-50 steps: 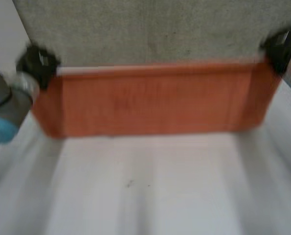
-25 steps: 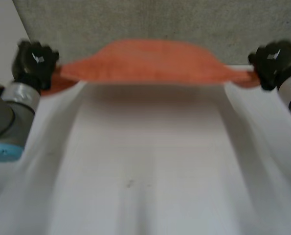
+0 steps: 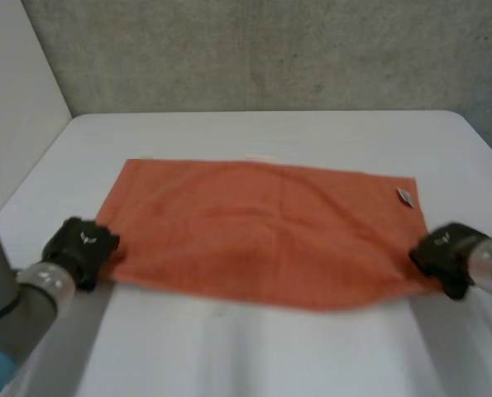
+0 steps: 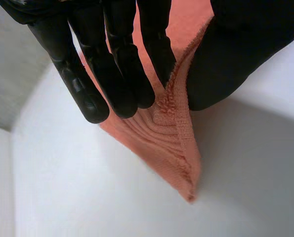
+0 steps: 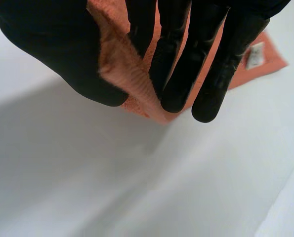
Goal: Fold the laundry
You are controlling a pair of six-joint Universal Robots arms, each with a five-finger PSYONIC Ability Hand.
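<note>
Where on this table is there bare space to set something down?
Bare table runs beyond the far edge of the towel, and a wider patch lies before its near edge. The towel covers the middle; the left hand and right hand pinch its near corners, crowding those.

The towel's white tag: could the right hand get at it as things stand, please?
Probably, once free: the tag lies just beyond the right hand, nothing between, but that hand pinches the towel corner.

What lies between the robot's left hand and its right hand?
In the head view, the orange terry towel lies spread on the white table; left hand and right hand each pinch a near corner.
</note>
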